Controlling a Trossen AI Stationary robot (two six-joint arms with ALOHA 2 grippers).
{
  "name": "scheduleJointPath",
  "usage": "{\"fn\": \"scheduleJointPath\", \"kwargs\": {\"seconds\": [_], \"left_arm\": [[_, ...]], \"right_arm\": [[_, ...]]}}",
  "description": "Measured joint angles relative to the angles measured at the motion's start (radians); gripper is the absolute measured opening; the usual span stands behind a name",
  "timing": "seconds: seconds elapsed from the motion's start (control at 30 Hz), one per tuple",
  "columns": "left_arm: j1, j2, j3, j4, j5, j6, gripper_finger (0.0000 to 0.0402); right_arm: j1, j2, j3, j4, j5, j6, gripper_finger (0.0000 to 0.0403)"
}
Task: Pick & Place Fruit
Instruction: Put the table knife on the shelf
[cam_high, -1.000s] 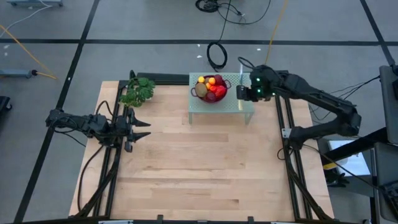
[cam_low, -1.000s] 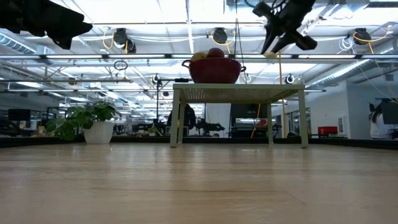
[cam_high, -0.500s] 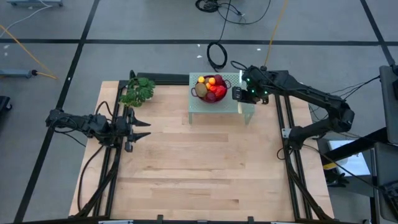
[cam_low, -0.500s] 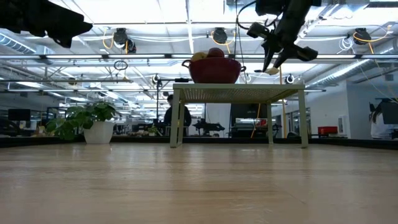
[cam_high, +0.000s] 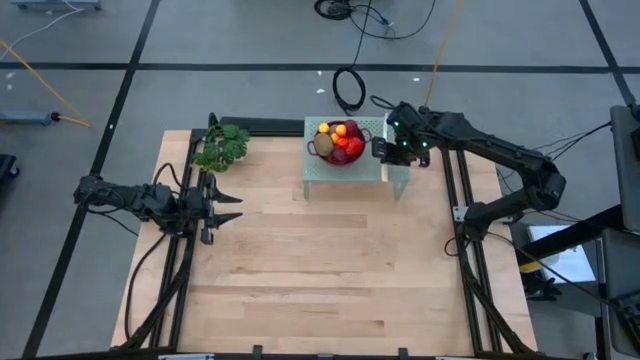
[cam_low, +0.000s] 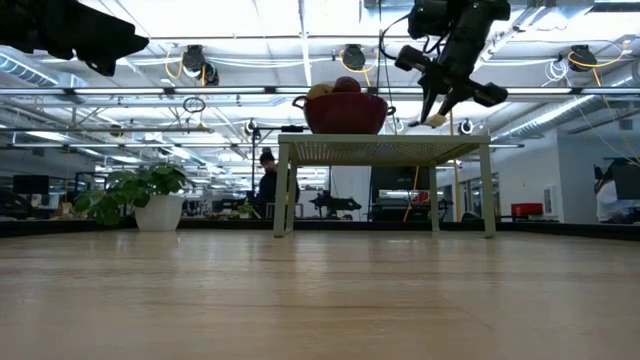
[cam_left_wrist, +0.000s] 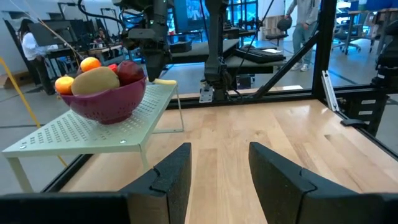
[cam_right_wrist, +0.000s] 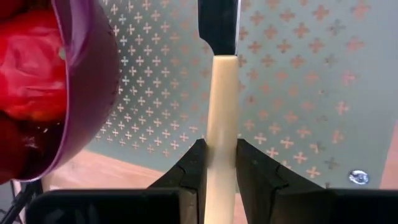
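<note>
Upper centre of the high view: right gripper (cam_high: 385, 151) lowering the knife (cam_right_wrist: 222, 124) beside the bowl (cam_high: 340, 145).
Its fingers (cam_right_wrist: 189, 165) straddle the handle narrowly, firm grip uncertain; the next move likely means setting it down. One bowl of fruit (cam_high: 341, 140), roughly eight pieces showing; the open left gripper (cam_high: 222, 208) idles mid-left.

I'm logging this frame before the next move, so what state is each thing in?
fruit: piled in the bowl
bowl: upright on the stand, full
stand: upright at the table's far edge
knife: held over the stand beside the bowl, handle gripped
right gripper: shut on the knife handle
left gripper: open, empty, at the table's left side
plant: upright, untouched
</note>
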Motion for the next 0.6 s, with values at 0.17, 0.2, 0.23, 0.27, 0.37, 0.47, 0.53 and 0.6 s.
{"fn": "scheduleJointPath", "kwargs": {"seconds": [0.17, 0.2, 0.23, 0.27, 0.37, 0.47, 0.53, 0.6], "left_arm": [[0.0, 0.0, 0.0, 0.0, 0.0, -0.001, 0.0161], [0.0, 0.0, 0.0, 0.0, 0.0, -0.003, 0.0161], [0.0, 0.0, 0.0, 0.0, 0.0, -0.003, 0.0161], [0.0, 0.0, 0.0, 0.0, 0.0, -0.003, 0.0161], [0.0, 0.0, 0.0, 0.0, 0.0, -0.003, 0.0161], [0.0, 0.0, 0.0, 0.0, 0.0, -0.003, 0.0161], [0.0, 0.0, 0.0, 0.0, 0.0, -0.003, 0.0161], [0.0, 0.0, 0.0, 0.0, 0.0, -0.003, 0.0161]], "right_arm": [[-0.01, 0.0, 0.0, 0.0, 0.022, -0.002, 0.0055], [-0.01, 0.0, 0.0, 0.0, 0.028, -0.006, 0.0055], [-0.01, 0.0, 0.0, 0.0, 0.028, -0.007, 0.0055], [-0.01, 0.0, 0.0, 0.0, 0.028, -0.008, 0.0055], [-0.009, 0.0, 0.0, 0.0, 0.041, -0.01, 0.0055], [-0.009, 0.0, 0.0, -0.001, 0.05, -0.01, 0.0055], [-0.009, 0.0, 0.0, -0.001, 0.051, -0.012, 0.0055], [-0.009, 0.0, 0.0, -0.001, 0.051, -0.017, 0.0055]]}}
